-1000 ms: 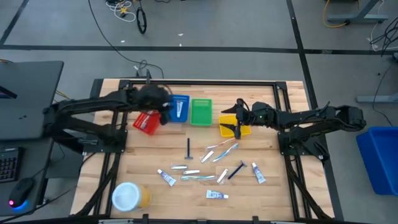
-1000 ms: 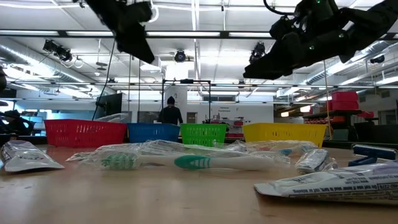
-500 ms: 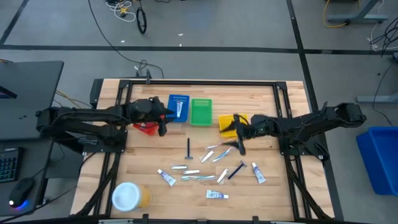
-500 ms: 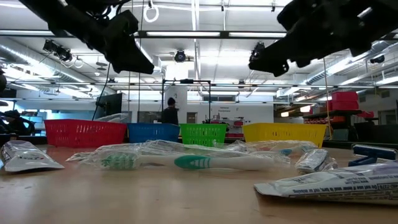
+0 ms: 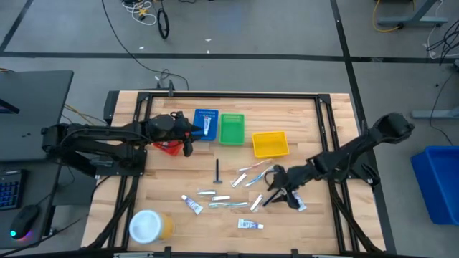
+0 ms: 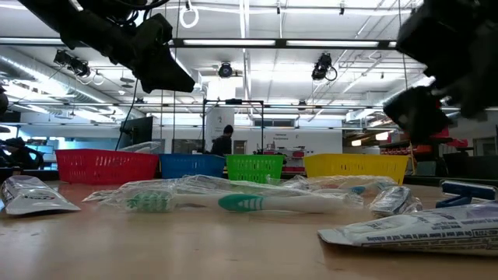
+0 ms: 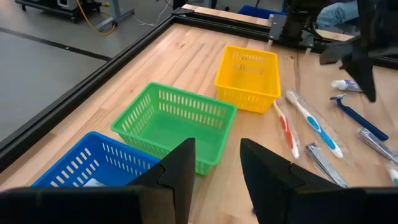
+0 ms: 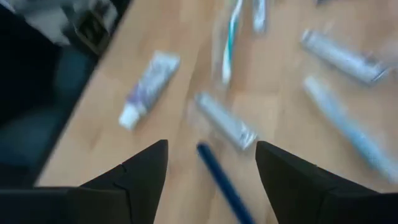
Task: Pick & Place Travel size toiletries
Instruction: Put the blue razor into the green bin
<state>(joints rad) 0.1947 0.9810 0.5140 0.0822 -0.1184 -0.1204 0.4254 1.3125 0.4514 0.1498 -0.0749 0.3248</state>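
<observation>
The travel toiletries lie scattered on the near half of the wooden table: a black stick (image 5: 217,170), wrapped toothbrushes (image 5: 254,174), white tubes (image 5: 191,205) (image 5: 249,224) (image 5: 297,201) and a dark blue stick (image 5: 271,197). My right gripper (image 5: 276,180) hovers open just above them. In the right wrist view the blue stick (image 8: 222,179) lies below the gap between the fingers (image 8: 211,180), with a silvery tube (image 8: 227,121) and a white tube (image 8: 149,87) beyond. My left gripper (image 5: 188,141) hangs open and empty between the red bin (image 5: 169,145) and the blue bin (image 5: 206,123).
Four small bins stand in a row at the far side: red, blue, green (image 5: 232,128) and yellow (image 5: 270,143). A white item lies in the blue bin. A white-lidded yellow jar (image 5: 148,226) stands at the near left corner. A black frame rims the table.
My right gripper has swung from over the yellow bin toward the near edge and dropped low over the scattered toiletries, ending by the dark blue stick. My left gripper drew back a little from the blue bin toward the near edge, then stayed still.
</observation>
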